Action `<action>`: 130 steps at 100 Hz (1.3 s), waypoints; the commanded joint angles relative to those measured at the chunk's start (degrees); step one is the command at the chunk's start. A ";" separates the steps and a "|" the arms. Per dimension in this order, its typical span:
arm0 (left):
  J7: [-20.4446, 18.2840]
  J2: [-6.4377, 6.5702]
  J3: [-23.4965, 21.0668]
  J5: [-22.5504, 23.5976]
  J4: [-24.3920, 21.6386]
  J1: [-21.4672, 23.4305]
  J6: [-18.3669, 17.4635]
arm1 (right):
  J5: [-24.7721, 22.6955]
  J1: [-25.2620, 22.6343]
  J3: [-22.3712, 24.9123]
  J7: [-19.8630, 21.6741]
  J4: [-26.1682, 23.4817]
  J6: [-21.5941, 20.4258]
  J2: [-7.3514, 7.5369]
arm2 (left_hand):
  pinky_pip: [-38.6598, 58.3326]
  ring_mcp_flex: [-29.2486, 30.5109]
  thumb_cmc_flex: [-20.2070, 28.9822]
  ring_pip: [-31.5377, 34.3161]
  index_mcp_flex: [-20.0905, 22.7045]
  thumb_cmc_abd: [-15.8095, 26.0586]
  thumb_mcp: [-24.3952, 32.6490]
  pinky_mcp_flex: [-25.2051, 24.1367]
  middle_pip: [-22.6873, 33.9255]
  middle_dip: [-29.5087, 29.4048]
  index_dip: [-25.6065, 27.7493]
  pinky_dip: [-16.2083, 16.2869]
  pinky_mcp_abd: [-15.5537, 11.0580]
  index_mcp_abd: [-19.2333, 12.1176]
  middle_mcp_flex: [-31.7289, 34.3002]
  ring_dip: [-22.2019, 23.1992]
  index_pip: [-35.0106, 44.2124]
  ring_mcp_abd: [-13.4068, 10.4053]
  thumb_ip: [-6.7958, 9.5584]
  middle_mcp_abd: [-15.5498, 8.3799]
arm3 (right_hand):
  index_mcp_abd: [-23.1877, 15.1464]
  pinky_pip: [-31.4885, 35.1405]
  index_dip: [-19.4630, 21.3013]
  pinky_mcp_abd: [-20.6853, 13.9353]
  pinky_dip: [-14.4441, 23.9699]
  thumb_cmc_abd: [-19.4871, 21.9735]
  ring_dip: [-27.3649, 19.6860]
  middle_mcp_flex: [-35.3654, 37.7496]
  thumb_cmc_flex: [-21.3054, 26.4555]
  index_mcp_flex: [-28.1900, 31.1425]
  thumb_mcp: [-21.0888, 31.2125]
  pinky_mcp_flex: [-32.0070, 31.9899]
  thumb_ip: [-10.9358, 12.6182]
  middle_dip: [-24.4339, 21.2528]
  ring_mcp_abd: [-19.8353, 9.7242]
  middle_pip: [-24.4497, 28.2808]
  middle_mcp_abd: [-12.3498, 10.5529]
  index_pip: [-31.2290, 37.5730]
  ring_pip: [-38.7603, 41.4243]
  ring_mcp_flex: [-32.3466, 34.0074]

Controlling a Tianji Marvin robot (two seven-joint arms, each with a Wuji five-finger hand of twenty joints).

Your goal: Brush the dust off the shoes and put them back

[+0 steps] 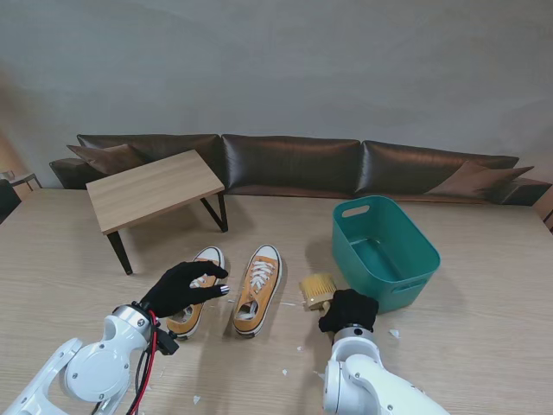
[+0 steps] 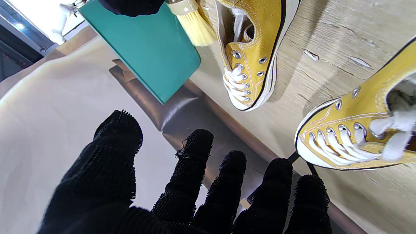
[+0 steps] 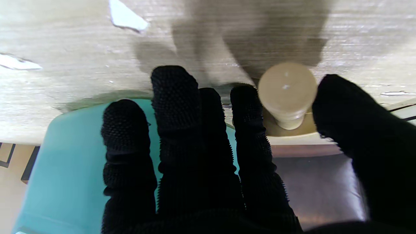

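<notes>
Two yellow canvas shoes with white laces lie side by side on the wooden table, toes pointing away from me. My left hand [image 1: 184,288] hovers over the left shoe [image 1: 203,264], fingers spread and holding nothing; the left wrist view shows that shoe [image 2: 357,130] and the right shoe [image 2: 250,48] beyond the black fingers [image 2: 195,162]. The right shoe [image 1: 258,290] lies untouched. A wooden brush [image 1: 317,290] with pale bristles sits just right of it. My right hand [image 1: 348,309] is over its handle; the handle end [image 3: 287,87] lies between thumb and forefinger, fingers [image 3: 175,107] straight.
A teal plastic bin [image 1: 380,251] stands right of the brush, close to my right hand. A small wooden side table [image 1: 151,190] stands at the far left, with a dark leather sofa [image 1: 294,164] behind. Small white paper scraps [image 1: 393,333] dot the table near me.
</notes>
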 commanded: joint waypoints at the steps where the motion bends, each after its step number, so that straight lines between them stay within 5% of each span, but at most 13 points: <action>1: -0.97 -0.18 -0.06 -0.38 -0.26 0.21 0.16 | 0.39 0.06 -0.25 1.12 0.78 -0.06 -0.52 | -1.79 -2.30 1.25 -0.46 0.80 2.67 -1.75 -0.72 0.31 0.43 0.22 0.90 -0.95 0.59 0.73 0.27 0.34 0.76 2.52 0.49 | -3.93 3.19 -5.69 -0.85 -1.39 -0.41 0.69 1.39 2.53 1.30 3.16 1.05 -2.86 0.88 -0.76 0.54 -1.39 0.95 0.79 2.34; 19: -0.97 -0.24 0.02 -0.88 -0.33 0.21 0.60 | 0.93 1.11 -0.60 2.81 1.43 -0.47 -0.16 | -1.85 -2.33 1.51 -0.41 1.12 3.24 -2.19 -0.79 0.35 0.53 0.36 0.91 -0.89 0.92 0.97 0.35 0.44 1.12 2.57 0.81 | -3.03 2.87 -6.34 -1.02 -1.47 0.61 0.67 -0.24 2.48 -0.53 4.95 0.34 -1.62 0.91 -0.57 0.19 -1.04 0.17 0.35 1.46; 24: -1.03 -0.24 0.05 -1.01 -0.38 0.22 0.74 | 1.23 1.27 -0.64 3.31 1.54 -0.69 -0.07 | -1.87 -2.28 1.61 -0.38 1.28 3.33 -2.29 -0.84 0.39 0.56 0.41 0.92 -0.85 0.96 1.09 0.38 0.50 1.23 2.59 0.99 | -1.99 2.79 -2.19 -1.13 -1.17 0.60 0.88 -0.72 2.27 -1.15 4.98 0.07 1.27 0.95 -0.58 0.39 -1.06 -2.37 0.40 1.30; 32: -1.10 -0.25 0.12 -1.22 -0.43 0.20 0.93 | 1.72 1.60 -0.89 4.03 1.93 -1.11 0.05 | -1.86 -2.18 1.69 -0.32 1.32 3.58 -2.50 -0.80 0.42 0.61 0.45 0.95 -0.82 1.12 1.24 0.43 0.49 1.25 2.61 1.10 | -1.75 2.94 -0.86 -1.17 -1.02 -1.16 1.21 -0.85 3.93 -1.15 5.59 0.10 1.59 1.12 -0.88 0.75 -1.09 -2.69 1.06 1.44; 48: -1.17 -0.29 0.21 -1.64 -0.50 0.17 1.23 | 2.80 2.46 -1.88 4.21 3.62 -0.56 -0.21 | -1.89 -2.22 1.82 -0.33 1.64 4.18 -2.92 -0.88 0.47 0.70 0.56 0.98 -0.86 1.44 1.46 0.49 0.59 1.48 2.65 1.26 | -1.70 5.40 -8.06 -1.33 -1.26 -10.49 2.48 1.29 10.63 0.84 8.53 3.23 -6.29 5.63 -3.37 5.01 -1.85 3.80 8.58 4.69; 61: -1.20 -0.31 0.28 -1.92 -0.47 0.10 1.34 | 4.24 2.96 -2.22 2.90 5.38 -0.16 -0.99 | -1.94 -2.21 1.90 -0.35 1.83 4.75 -3.31 -1.00 0.51 0.78 0.63 0.99 -0.79 1.65 1.66 0.52 0.64 1.62 2.69 1.63 | -2.68 6.97 -12.96 -1.50 -1.83 -14.63 3.90 3.45 14.77 2.60 8.86 5.23 -10.54 10.84 -5.11 9.28 -3.03 10.87 13.62 5.68; 71: -1.24 -0.33 0.31 -2.19 -0.53 0.11 1.51 | 4.80 3.16 -2.15 1.72 6.35 -0.17 -1.46 | -1.94 -2.22 2.07 -0.37 1.97 5.25 -3.65 -0.96 0.53 0.84 0.68 1.00 -0.80 1.86 1.78 0.54 0.67 1.83 2.71 1.85 | -4.23 8.29 -16.66 -1.92 -2.19 -12.75 6.46 5.22 16.09 4.95 8.54 6.82 -11.36 16.24 -7.43 14.76 -4.22 16.87 20.65 5.89; 85: -1.06 -0.40 0.33 -2.45 -0.56 0.13 1.64 | 4.63 3.33 -2.13 1.98 6.77 -1.25 -1.17 | -1.94 -2.13 2.33 -0.34 2.02 5.83 -4.18 -0.96 0.55 0.89 0.72 1.02 -0.70 2.03 1.89 0.59 0.63 1.88 2.76 2.07 | -5.15 8.80 -17.01 -2.08 -2.29 -4.63 7.82 4.84 13.89 8.03 8.24 5.91 -10.41 21.28 -8.37 17.87 -4.19 18.68 25.57 5.93; 92: -1.05 -0.41 0.34 -2.52 -0.59 0.15 1.76 | 4.16 3.16 -2.05 3.19 6.24 -2.17 -0.59 | -1.93 -2.07 2.45 -0.33 1.94 6.10 -4.41 -0.92 0.58 0.92 0.72 1.04 -0.67 2.17 1.98 0.60 0.57 1.96 2.79 2.10 | -3.02 9.22 -13.65 -2.36 -1.84 0.61 7.76 3.69 13.73 6.69 6.67 4.58 -10.45 24.16 -8.26 18.96 -4.21 19.13 26.59 5.86; 105: -1.17 -0.41 0.37 -2.81 -0.66 0.17 2.03 | 3.03 2.49 -1.67 5.01 4.82 -3.71 0.36 | -1.94 -2.16 2.75 -0.38 2.09 6.42 -4.83 -0.96 0.53 0.95 0.75 1.05 -0.65 2.45 1.88 0.61 0.58 2.01 2.85 2.38 | 0.33 10.21 -0.14 -3.13 -0.27 8.32 7.20 1.44 13.69 3.06 5.39 2.01 -10.37 29.45 -8.38 22.16 -4.79 20.72 28.70 5.47; 114: -1.26 -0.40 0.31 -2.88 -0.72 0.22 2.09 | 2.96 1.79 -1.03 5.06 4.07 -4.52 0.48 | -1.92 -2.09 2.89 -0.35 2.12 6.67 -5.15 -0.92 0.56 0.98 0.76 1.08 -0.61 2.56 1.96 0.64 0.56 2.12 2.88 2.46 | 0.64 10.69 5.59 -3.58 0.44 10.57 6.92 0.76 13.85 1.53 5.05 0.82 -10.69 29.94 -7.25 22.34 -5.17 21.87 29.09 4.45; 130: -1.08 -0.45 0.24 -2.92 -0.70 0.25 2.06 | 2.86 0.65 0.17 3.97 3.32 -6.93 0.48 | -1.90 -1.94 3.19 -0.28 2.31 6.93 -5.59 -0.87 0.56 1.00 0.79 1.10 -0.56 2.65 1.98 0.68 0.60 2.13 2.95 2.49 | 0.10 11.21 9.93 -3.80 0.90 11.57 6.46 3.07 13.34 0.37 5.89 2.62 -11.28 26.00 -5.91 19.58 -5.60 23.34 28.01 5.64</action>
